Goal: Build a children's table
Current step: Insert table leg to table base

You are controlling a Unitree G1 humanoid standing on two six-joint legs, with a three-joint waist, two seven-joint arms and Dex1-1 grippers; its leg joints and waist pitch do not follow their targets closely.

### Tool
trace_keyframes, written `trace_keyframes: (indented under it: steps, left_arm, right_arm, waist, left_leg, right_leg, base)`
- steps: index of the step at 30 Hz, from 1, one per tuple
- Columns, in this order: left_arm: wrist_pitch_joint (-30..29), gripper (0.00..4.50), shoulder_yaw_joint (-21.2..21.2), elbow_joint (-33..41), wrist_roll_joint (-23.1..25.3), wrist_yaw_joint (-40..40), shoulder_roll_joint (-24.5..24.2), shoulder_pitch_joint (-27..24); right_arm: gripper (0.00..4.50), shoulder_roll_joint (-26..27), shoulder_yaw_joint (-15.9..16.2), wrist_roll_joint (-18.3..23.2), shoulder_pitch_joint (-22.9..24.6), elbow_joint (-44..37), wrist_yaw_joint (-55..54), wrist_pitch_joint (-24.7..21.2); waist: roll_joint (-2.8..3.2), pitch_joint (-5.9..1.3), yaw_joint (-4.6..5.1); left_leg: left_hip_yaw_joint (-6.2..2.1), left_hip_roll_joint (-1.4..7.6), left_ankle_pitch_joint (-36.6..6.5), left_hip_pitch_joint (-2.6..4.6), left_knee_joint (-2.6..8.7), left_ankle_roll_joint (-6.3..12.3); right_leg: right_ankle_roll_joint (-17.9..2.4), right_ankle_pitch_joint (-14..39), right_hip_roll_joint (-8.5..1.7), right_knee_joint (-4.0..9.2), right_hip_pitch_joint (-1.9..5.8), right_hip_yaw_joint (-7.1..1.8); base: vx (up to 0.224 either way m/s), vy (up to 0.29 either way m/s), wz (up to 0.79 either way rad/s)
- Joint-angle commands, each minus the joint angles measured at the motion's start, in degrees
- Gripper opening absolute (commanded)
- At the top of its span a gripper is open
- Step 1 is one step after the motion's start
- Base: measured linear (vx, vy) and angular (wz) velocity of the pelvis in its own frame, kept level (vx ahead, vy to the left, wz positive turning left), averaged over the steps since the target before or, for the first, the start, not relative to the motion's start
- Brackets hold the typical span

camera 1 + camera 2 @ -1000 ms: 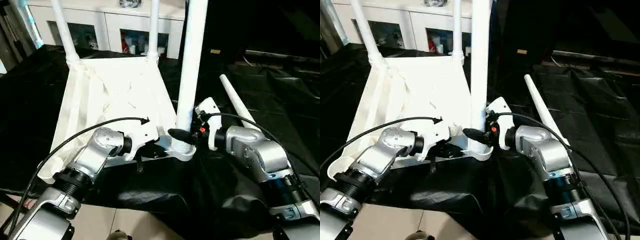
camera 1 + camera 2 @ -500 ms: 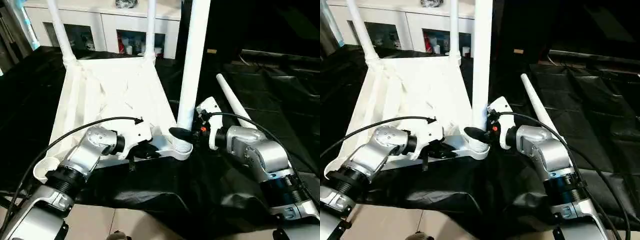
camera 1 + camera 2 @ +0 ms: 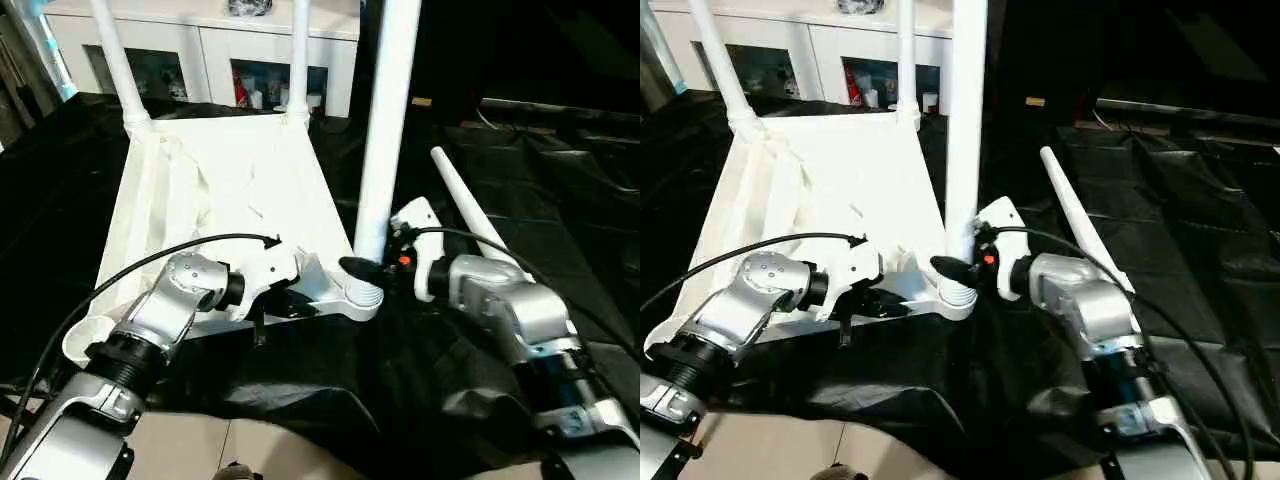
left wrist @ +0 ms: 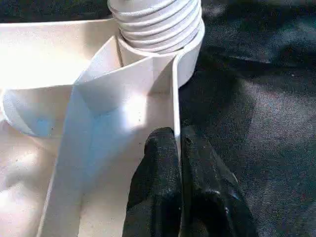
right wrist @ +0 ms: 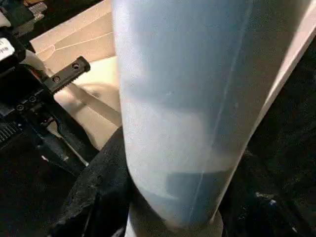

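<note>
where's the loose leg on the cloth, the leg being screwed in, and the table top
loose leg (image 3: 470, 213): left eye view, middle of its shaft, lying on the black cloth
leg being screwed in (image 3: 385, 130): left eye view, on the upright shaft
table top (image 3: 215, 190): left eye view, bare ribbed underside

Items you cannot fully check:
- Upright legs: the near leg (image 3: 385, 130) and the two far legs (image 3: 118, 62) run off the top edge, so their ends are unseen.
- Loose leg (image 3: 470, 210): its near end lies hidden behind the right arm.
- Tabletop (image 3: 215, 210): the near edge is covered by the left arm.
- Cabinet (image 3: 205, 45): the items behind its glass are too small to name.
- Right gripper (image 3: 962, 270): the far finger is hidden behind the near leg.
</note>
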State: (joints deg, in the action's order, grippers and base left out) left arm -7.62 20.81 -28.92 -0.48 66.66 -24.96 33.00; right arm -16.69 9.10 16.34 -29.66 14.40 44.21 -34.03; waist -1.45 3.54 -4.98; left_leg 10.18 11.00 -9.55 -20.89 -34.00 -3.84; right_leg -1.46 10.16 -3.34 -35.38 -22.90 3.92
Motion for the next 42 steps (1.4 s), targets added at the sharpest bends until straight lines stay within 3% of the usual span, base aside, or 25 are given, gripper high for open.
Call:
trace_keyframes:
  steps: [1, 7, 12, 18, 21, 22, 30, 37, 42]
  left_arm:
    - [-0.4, 0.00, -0.9, -0.5, -0.8, 0.1, -0.6, -1.2]
    - [-0.6, 0.00, -1.3, -0.4, -0.5, -0.3, -0.5, -1.3]
    - [-1.1, 0.00, -1.9, -0.2, -0.7, -1.3, -0.2, -1.3]
    - [-1.4, 0.00, -3.0, -1.0, -0.5, -3.3, 0.4, -0.7]
    - [-1.4, 0.00, -3.3, -1.3, -0.4, -3.8, 0.5, -0.4]
    - [-1.4, 0.00, -3.3, -1.4, -0.3, -3.9, 0.6, -0.4]
    - [-1.4, 0.00, -3.6, -2.1, -0.1, -4.9, 0.8, 0.1]
    - [-1.4, 0.00, -3.9, -2.2, 0.1, -5.6, 0.8, 0.1]
    - [-1.0, 0.00, -3.6, -2.5, 0.4, -5.3, 0.6, 0.1]
  right_arm:
    - [1.91, 0.0, -0.1, -0.6, -1.4, 1.7, -0.6, 1.3]
    - [1.91, 0.9, -0.4, -1.0, -1.7, 4.0, -0.8, 2.7]
    - [1.91, 1.1, -1.5, -0.5, -0.6, 4.4, -0.6, 3.5]
    - [1.91, 2.1, -4.5, 1.5, 4.3, 4.3, -0.5, 8.5]
    - [1.91, 2.5, -5.0, 1.9, 6.0, 4.2, -0.3, 10.3]
    - [1.91, 2.7, -5.2, 2.1, 6.6, 4.1, -0.3, 10.6]
    - [1.91, 3.4, -6.1, 2.4, 9.8, 4.7, -0.4, 14.1]
    - [1.91, 3.1, -5.4, 1.6, 11.5, 4.4, -0.2, 15.6]
    - [1.91, 1.9, -2.9, -0.7, 11.3, 2.6, 0.2, 15.7]
  waist:
    - [0.29, -3.97, -0.28]
    - [0.18, -3.83, -0.18]
    - [0.13, -3.83, -0.16]
    - [0.38, -3.96, -0.45]
    - [0.40, -3.85, -0.40]
    - [0.71, -3.88, -0.47]
    - [0.54, -3.85, -0.50]
    - [0.64, -3.81, -0.52]
    - [0.83, -3.84, -0.47]
  left_leg:
    - [-0.98, 2.18, -13.9, 0.71, 4.06, -1.19]
    - [-1.06, 2.09, -14.6, 0.63, 4.09, -1.22]
    - [-1.04, 2.13, -14.8, 0.80, 4.11, -1.11]
    - [-0.93, 2.18, -14.6, 0.85, 4.13, -0.73]
    - [-1.00, 2.10, -15.6, 0.90, 4.22, -0.72]
    - [-1.04, 2.11, -15.7, 0.94, 4.20, -0.77]
    - [-1.02, 2.08, -16.0, 0.89, 4.27, -0.27]
    - [-1.09, 2.09, -16.4, 0.88, 4.35, 0.06]
    - [-1.08, 2.09, -16.2, 0.83, 4.44, -0.08]
  right_leg:
    - [-9.1, 17.2, -5.08, 4.68, 2.69, -2.99]
    - [-7.6, 21.3, -5.25, 5.17, 2.70, -2.98]
    - [-7.6, 21.2, -5.16, 5.13, 2.53, -2.98]
    - [-8.5, 18.5, -5.09, 5.07, 2.55, -3.01]
    - [-8.3, 20.4, -5.09, 5.24, 2.56, -2.93]
    - [-8.2, 20.6, -5.11, 5.25, 2.53, -2.93]
    - [-7.8, 21.9, -5.16, 5.53, 2.51, -2.94]
    - [-7.0, 23.9, -5.18, 5.80, 2.37, -2.88]
    - [-7.1, 22.5, -5.00, 5.65, 2.39, -2.88]
  base:
    - [0.000, 0.000, 0.00]
    - [0.000, 0.000, 0.00]
    - [0.000, 0.000, 0.00]
    - [0.000, 0.000, 0.00]
    - [0.000, 0.000, 0.00]
    - [0.000, 0.000, 0.00]
    - [0.000, 0.000, 0.00]
    - [0.000, 0.000, 0.00]
    - [0.000, 0.000, 0.00]
